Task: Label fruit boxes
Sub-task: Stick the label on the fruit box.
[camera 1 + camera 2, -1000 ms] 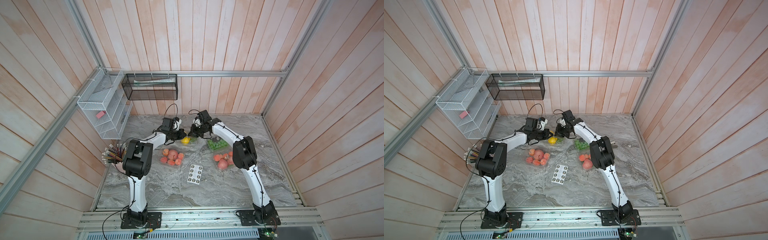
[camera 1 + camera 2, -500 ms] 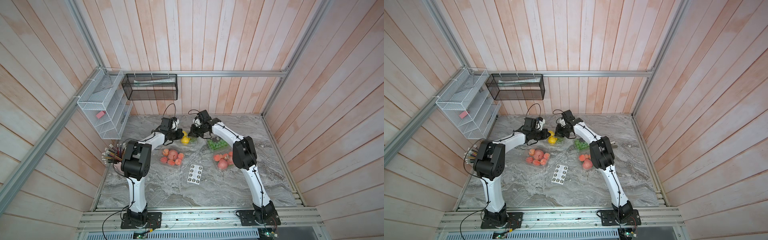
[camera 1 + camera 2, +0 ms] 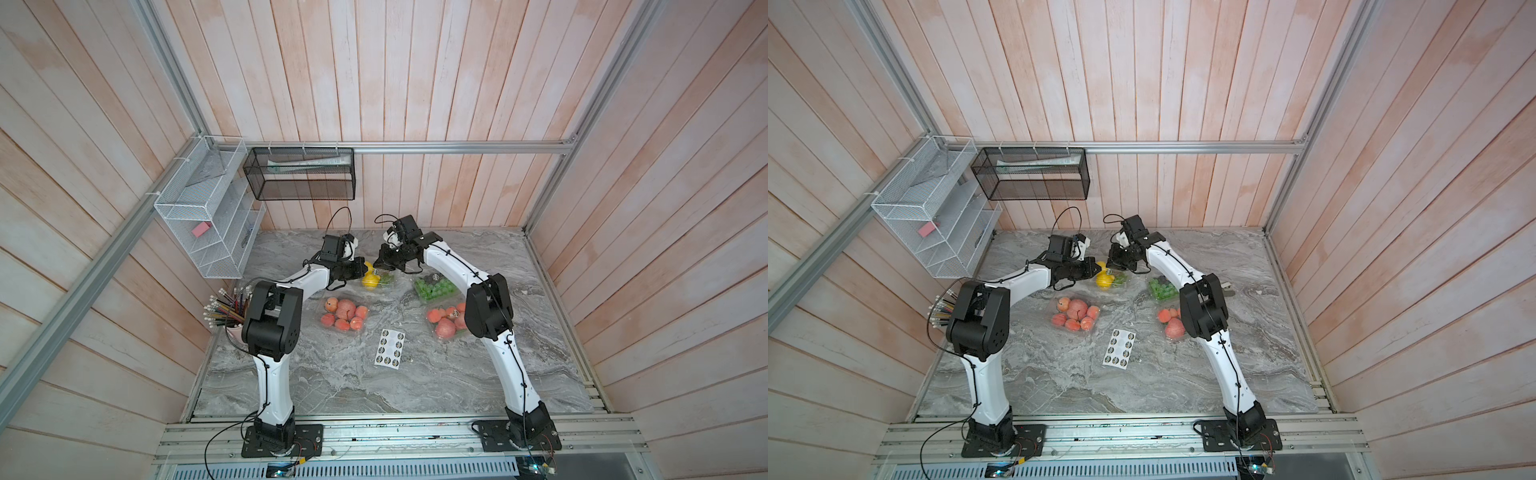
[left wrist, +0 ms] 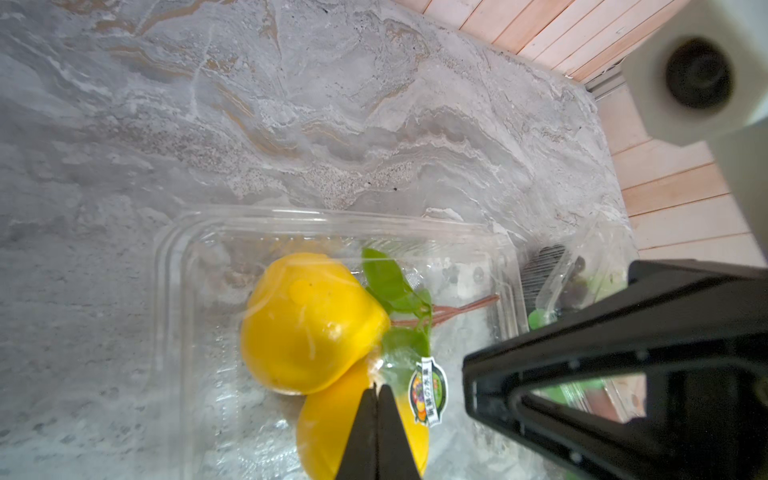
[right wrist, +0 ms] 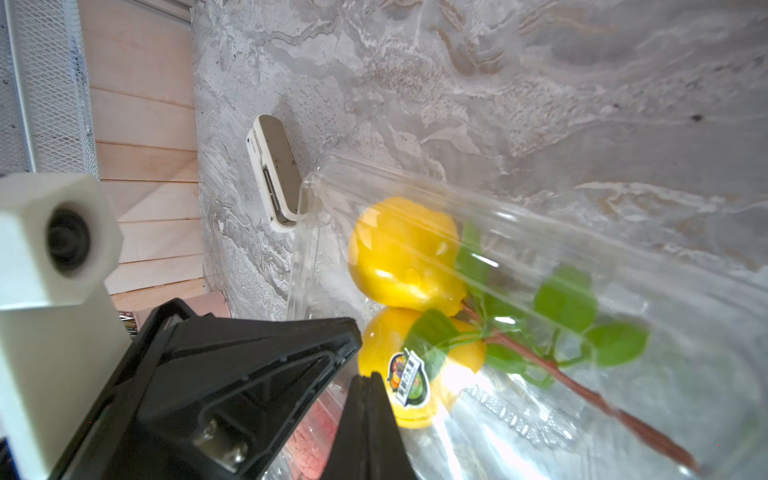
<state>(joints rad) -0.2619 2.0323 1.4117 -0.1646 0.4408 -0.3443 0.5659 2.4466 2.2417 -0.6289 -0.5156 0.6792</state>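
Crowding the clear plastic clamshell of yellow fruit [image 4: 174,299], left gripper [image 4: 377,388] and right gripper [image 5: 368,378] are pinched shut, empty; its round printed sticker [image 4: 428,392] likely needs gentle smoothing.

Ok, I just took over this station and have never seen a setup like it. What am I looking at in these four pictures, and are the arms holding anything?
Two white robot arms stand at the near edge of a marble table. The two wide pictures are top views from one overhead camera pair. The two close-ups come from a camera on each arm's wrist.

Four clear boxes lie on the table: the yellow fruit box, the green grape box, the left red-orange box and the right red-orange box. A sticker sheet lies between the arms.

The left end effector and the right end effector are both shut. Their tips are at the yellow fruit box's lid, beside a label sticker on it. Neither visibly holds anything.
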